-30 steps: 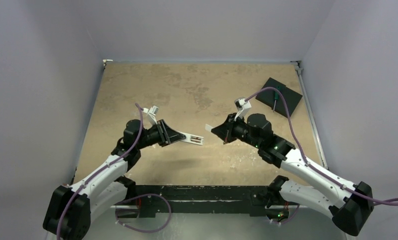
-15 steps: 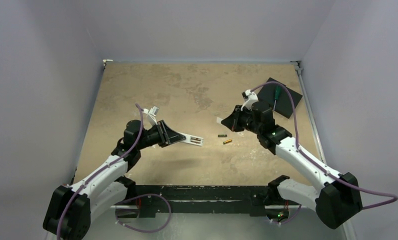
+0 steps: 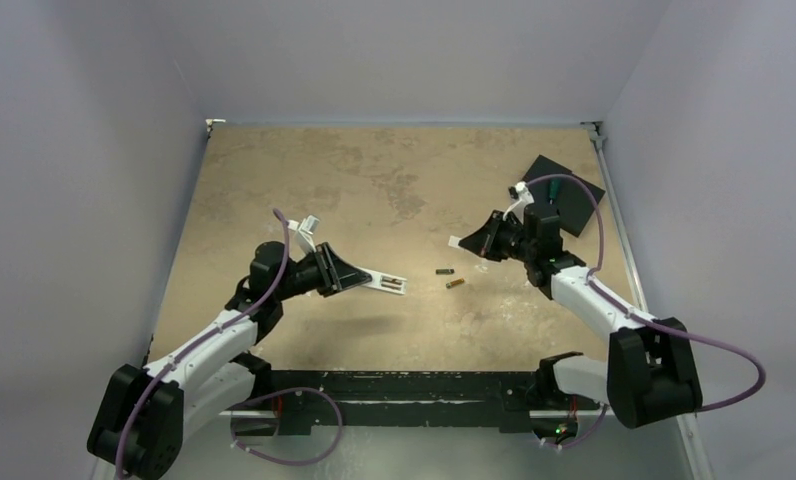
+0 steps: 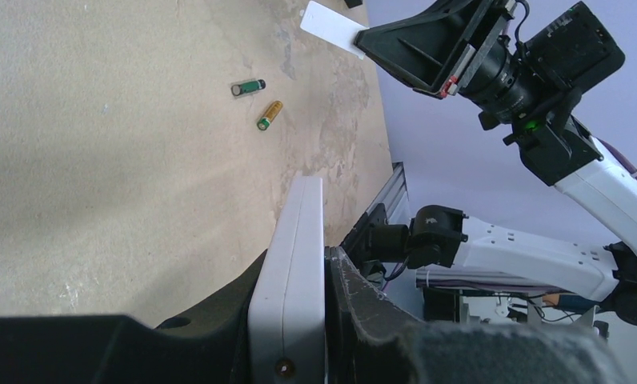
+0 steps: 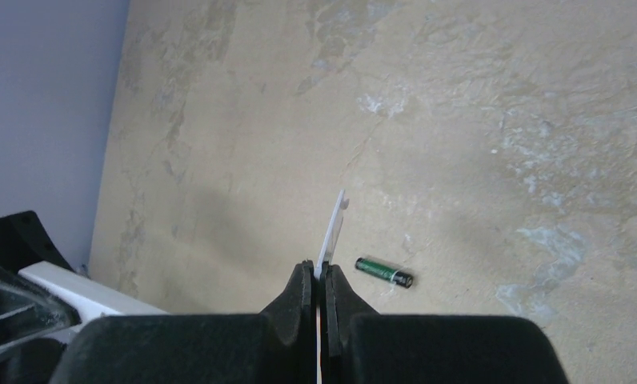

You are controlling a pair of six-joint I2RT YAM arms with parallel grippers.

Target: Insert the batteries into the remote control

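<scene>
Twice checked the table (image 3: pixel 304 190): found both batteries loose on it, between the two hands, touched by neither. Made out the dark battery (image 3: pixel 444 271) slightly farther from the bases and the gold battery (image 3: pixel 455 284) just beside it, not touching. Found the left hand (image 3: pixel 352 276) clamped on the remote control (image 3: pixel 386 283), gripped across its thin sides at one end, with most of the body sticking out toward the middle, lifted off the table. Found the right hand (image 3: pixel 479 243) shut tight on a thin white cover plate (image 3: pixel 457 242), held by one end, raised above the table near the black pad (image 3: pixel 579 195). Could tell the battery recess's facing from the top view: upward.

Judged the step in hand as freeing the right hand: needed to lay the white cover plate flat, well apart from the batteries, so as not to set them rolling. Judged it best then to come down on one battery across its round, near mid-length, fingers square to its axis, pinching gently against squirting it out. Reckoned on levelling the remote control, recess upward, before any insertion.
</scene>
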